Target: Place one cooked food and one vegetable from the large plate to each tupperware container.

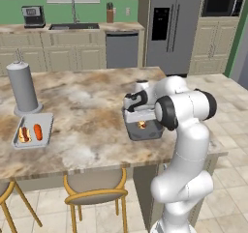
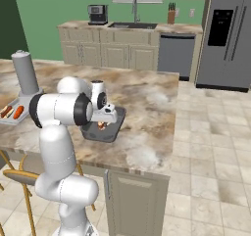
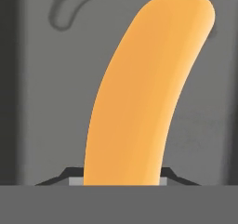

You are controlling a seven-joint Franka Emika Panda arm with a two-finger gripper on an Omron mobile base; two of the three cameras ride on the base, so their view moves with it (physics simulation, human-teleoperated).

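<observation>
In the left base view the gripper (image 1: 141,124) hung over the darker grey tray (image 1: 144,130) on the marbled counter (image 1: 87,106), an orange-tan piece showing beneath it, while the lighter tray (image 1: 33,129), left of the dark one, held a hot dog (image 1: 23,134) beside a carrot (image 1: 38,131), just before a grey cylinder (image 1: 22,87). The right base view showed the dark tray near the counter's front edge, the lighter tray far left of it. In the hand view the fingers were clamped on a smooth, curved orange sausage (image 3: 139,97) above the dark tray's floor.

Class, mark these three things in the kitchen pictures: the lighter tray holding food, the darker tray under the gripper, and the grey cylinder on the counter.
lighter tray (image 1: 47,118), left base view, bare far-right corner.
darker tray (image 1: 145,134), left base view, near floor.
grey cylinder (image 1: 22,87), left base view, mid-side.
</observation>
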